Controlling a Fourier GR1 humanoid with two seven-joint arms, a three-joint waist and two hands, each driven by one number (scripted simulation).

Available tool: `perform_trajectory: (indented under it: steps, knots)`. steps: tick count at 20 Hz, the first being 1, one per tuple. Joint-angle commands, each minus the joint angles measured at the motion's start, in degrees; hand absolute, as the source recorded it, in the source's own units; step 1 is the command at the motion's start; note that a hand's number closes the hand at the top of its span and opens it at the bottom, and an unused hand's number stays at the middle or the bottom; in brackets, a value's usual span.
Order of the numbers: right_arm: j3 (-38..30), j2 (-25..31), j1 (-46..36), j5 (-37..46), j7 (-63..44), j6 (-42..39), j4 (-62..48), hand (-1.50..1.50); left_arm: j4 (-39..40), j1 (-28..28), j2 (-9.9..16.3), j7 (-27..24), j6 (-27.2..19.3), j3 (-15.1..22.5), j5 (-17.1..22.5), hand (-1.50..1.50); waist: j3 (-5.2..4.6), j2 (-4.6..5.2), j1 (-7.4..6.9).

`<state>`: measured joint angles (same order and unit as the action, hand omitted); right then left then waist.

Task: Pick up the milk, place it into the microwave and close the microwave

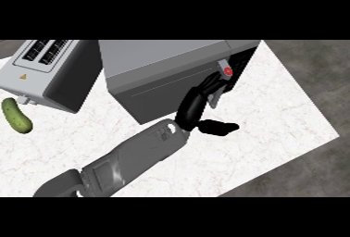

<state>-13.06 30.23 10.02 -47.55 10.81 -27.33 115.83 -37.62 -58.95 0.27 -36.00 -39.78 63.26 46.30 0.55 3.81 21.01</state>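
While the microwave [167, 76] stands at the desk's [287, 115] far edge, the left hand [198, 109] reaches to its open front. A toaster [48, 69] and a cucumber [16, 115] are at the left edge.

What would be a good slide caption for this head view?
Robot's hand reaches toward the microwave, with toaster and cucumber nearby.

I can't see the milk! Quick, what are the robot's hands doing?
Right hand: not in view.
Left hand: fingers at the microwave's front; can't tell if open or holding anything.
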Motion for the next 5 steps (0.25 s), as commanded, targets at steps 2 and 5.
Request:
perform_trajectory:
  steps: [2, 5]
  knots:
    - [-0.9, 0.2, 0.2, -0.5, -0.2, 0.6, 0.2, -1.50, 10.2, -5.0, 1.3, 7.8, -3.3, -1.1, 0.5, -1.50, 0.10, 0.50, -1.53]
    - [-1.7, 0.6, 0.5, -1.0, -0.6, 1.2, 1.0, -1.50, 11.3, -5.5, 0.6, 9.4, -4.2, 0.2, 0.0, -1.50, -0.10, 0.24, -2.00]
